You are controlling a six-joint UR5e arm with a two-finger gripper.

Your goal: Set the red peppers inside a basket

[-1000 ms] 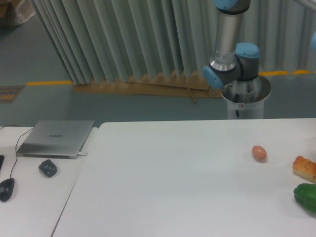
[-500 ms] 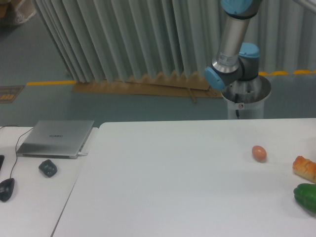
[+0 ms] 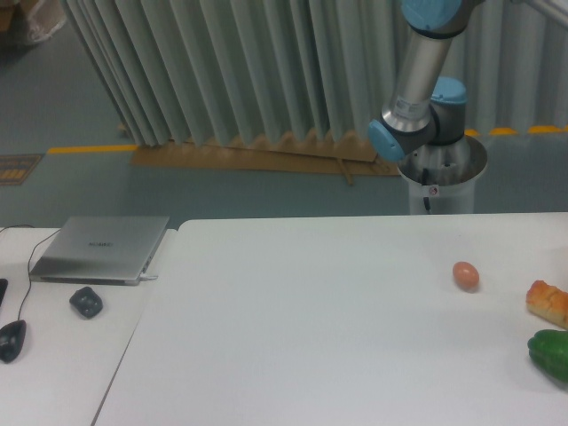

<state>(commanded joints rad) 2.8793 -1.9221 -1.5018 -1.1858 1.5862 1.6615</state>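
Camera view, arm: the UR5e arm (image 3: 417,80) rises from its round base (image 3: 441,177) in the upper right of the frame, behind the far edge of the white table (image 3: 302,328); only the lower links and blue joint caps show
Gripper: out of frame, past the right edge, so whether its fingers are spread or pressed together cannot be told
Red pepper: not visible anywhere in this view; no bright-red rounded thing lies on the table, so its place cannot be given
Basket: none in view either
Right edge of frame: a brown egg (image 3: 466,275) sits alone at centre right; an orange-yellow item (image 3: 548,303) is cut off by the right edge below it, and a green pepper (image 3: 551,353) lies just under that, also cut off
Left of frame: a closed laptop (image 3: 99,249), a dark small object (image 3: 86,302) and a mouse (image 3: 11,340) on a separate desk at lower left
Handling, as a judgement: a small bell pepper should be light, firm but hollow, with glossy slippery skin and lumpy lobes; a moderate squeeze across the widest part of the body, fingers seated in the grooves between lobes, looks safest
Risk: too hard a squeeze could dent it; a grip near the top could let it slide out
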